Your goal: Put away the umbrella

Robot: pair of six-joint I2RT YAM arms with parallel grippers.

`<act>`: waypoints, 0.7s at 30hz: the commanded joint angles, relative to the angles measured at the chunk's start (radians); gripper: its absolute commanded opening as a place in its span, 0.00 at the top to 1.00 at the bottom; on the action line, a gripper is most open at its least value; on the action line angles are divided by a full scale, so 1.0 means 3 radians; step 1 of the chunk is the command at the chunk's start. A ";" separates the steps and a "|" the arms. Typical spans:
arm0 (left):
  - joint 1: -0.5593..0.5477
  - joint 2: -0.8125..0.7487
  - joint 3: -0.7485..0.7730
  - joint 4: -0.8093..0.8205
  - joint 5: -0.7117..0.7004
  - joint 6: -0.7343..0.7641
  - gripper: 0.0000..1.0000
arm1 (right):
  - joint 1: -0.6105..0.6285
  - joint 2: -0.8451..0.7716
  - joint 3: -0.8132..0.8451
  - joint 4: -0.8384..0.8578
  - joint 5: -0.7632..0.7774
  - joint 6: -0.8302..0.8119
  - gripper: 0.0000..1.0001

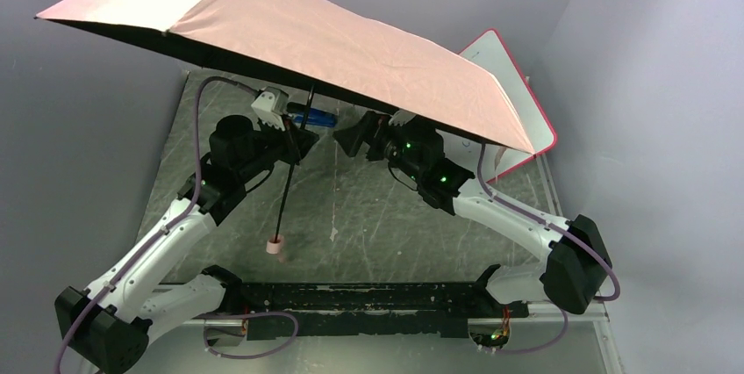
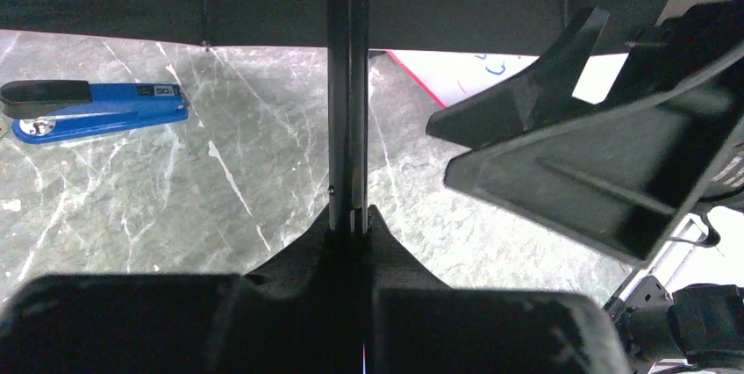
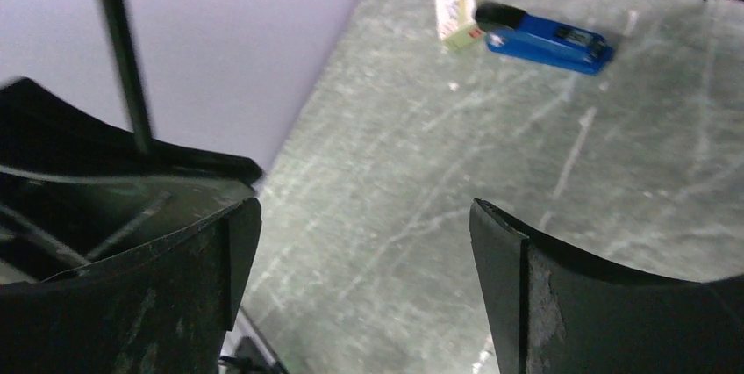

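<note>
the task is barely begun. the umbrella (image 1: 289, 27) is fully open: its canopy spreads wide above both grippers, pink side up, black side down toward them. nothing is folded, and the shaft (image 2: 348, 84) looks fully extended.

the left gripper (image 2: 349, 220) is clamped narrow on the shaft, which runs straight up from between its fingers to the canopy. below that grip the shaft slants down to the pink handle (image 1: 277, 249), low over the table (image 1: 386, 216) and back toward the arm bases; whether it touches the table i cannot tell.

the right gripper (image 3: 364, 251) is spread wide and holds nothing. it hangs under the canopy just to the right of the left one, fingers pointed at the shaft but apart from it.

judged from this, all the real work is left: collapse the canopy, telescope the shaft, gather the fabric, set the umbrella down. the right gripper looks placed to take the shaft or its slider, but i can't make out the slider.

beyond the left fingers, off to their left, lies a blue stapler (image 2: 96, 109). a whiteboard (image 1: 526, 102) leans past the right gripper.
</note>
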 commanded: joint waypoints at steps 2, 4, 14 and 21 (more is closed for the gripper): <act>0.0030 -0.0089 0.0030 0.0091 -0.0052 0.0152 0.95 | -0.0001 -0.0051 0.0052 0.0844 0.0071 0.0359 0.09; 0.0030 -0.0099 0.0011 0.0124 -0.0006 0.0118 0.95 | -0.0021 -0.0016 0.0081 0.0970 0.0260 0.0548 0.10; 0.0030 -0.0107 -0.0087 0.0229 0.0196 0.0003 0.95 | -0.0250 0.0677 0.0120 0.2762 0.0049 0.1678 0.16; 0.0033 -0.0118 -0.0100 0.0206 0.0236 0.0030 0.95 | -0.0318 0.1340 0.0544 0.3334 -0.0118 0.2027 0.20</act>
